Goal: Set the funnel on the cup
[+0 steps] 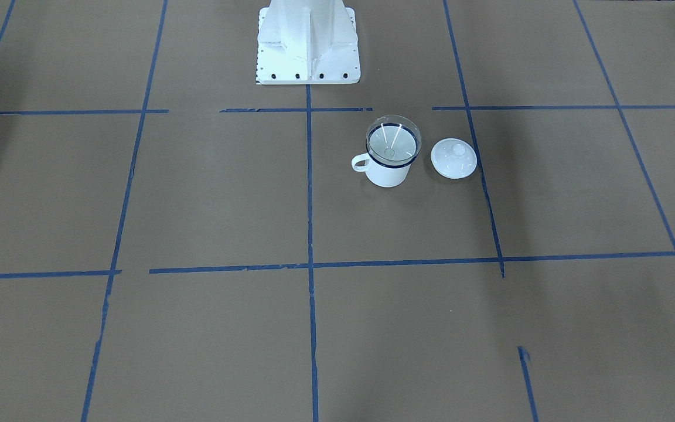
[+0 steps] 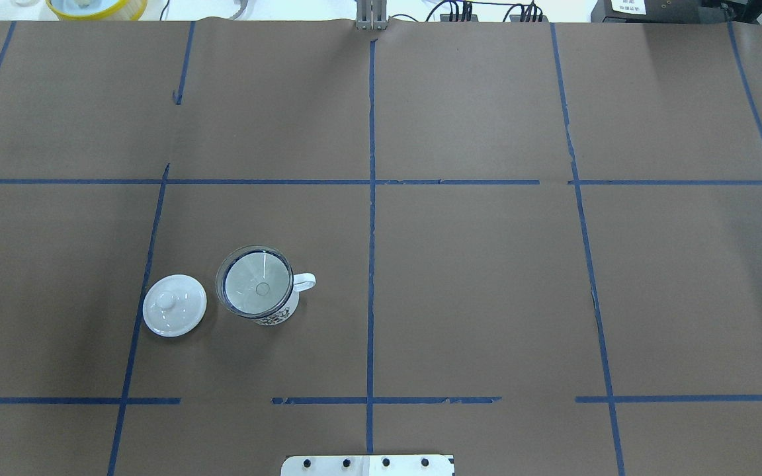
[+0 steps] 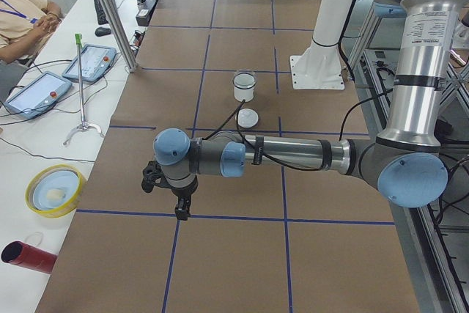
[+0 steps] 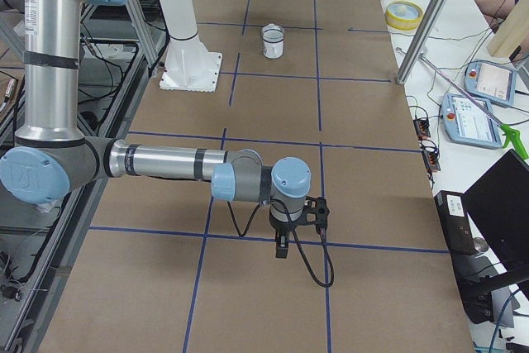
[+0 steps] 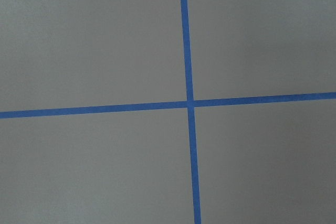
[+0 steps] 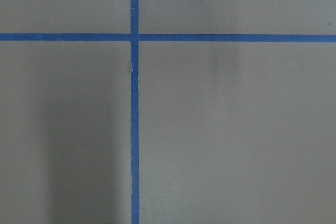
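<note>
Looking at the big brown paper-covered table with its blue tape grid [image 2: 487, 297], both arms are parked well away from the action. The silver-and-blue left arm [image 3: 293, 155] is stretched low over the table's end on the robot's left, and the matching right arm [image 4: 165, 161] mirrors it at the other end. The left gripper [image 3: 180, 212] and right gripper [image 4: 283, 250] only show in the side views, so I can't tell if their fingers are spread or pressed together. Neither looks to be carrying anything, and the wrist cameras just see tape.

The white enamel mug with the dark-blue rim [image 1: 387, 173] stands upright on the robot's left half, near the base. A white domed lid with a knob [image 1: 453, 158] lies just beside it, not touching. The small clear plastic funnel [image 1: 393, 142] sits in the mug's mouth, cone up, stem down inside, roughly level.

So the placing looks done to me. What's left is a seat check: confirm the cone rests evenly on the rim, and keep both arms wide so nothing clips that light funnel.
</note>
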Robot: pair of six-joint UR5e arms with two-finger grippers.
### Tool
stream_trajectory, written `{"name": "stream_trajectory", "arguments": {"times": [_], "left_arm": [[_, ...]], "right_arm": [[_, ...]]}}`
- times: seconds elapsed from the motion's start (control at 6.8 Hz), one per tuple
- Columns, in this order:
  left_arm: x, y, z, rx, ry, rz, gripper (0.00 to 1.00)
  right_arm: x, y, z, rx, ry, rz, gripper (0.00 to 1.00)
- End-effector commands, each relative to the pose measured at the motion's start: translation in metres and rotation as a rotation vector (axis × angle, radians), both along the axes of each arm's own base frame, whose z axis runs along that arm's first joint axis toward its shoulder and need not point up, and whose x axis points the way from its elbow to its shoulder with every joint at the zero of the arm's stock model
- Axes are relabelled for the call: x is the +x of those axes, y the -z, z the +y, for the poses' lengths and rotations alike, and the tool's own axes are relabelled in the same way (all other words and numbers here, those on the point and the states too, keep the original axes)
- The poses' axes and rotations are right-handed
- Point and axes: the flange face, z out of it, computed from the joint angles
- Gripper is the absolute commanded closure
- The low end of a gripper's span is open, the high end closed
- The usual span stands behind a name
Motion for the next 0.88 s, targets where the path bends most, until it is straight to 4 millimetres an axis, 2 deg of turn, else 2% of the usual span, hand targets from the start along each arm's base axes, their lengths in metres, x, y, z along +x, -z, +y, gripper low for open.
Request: {"name": "stream_trajectory", "arguments": {"times": [0.0, 0.74], "left_arm": [[-0.0007, -0.0036, 0.0019, -0.007, 0.0, -0.001, 0.0], [-0.0001, 0.0004, -0.0026, 0.006, -0.005, -0.005, 0.0]], "right_arm": [[0.0, 0.0002, 0.0, 0.001, 0.0, 0.0, 0.0], [0.0, -0.0005, 0.0001, -0.001, 0.0, 0.0, 0.0]]}}
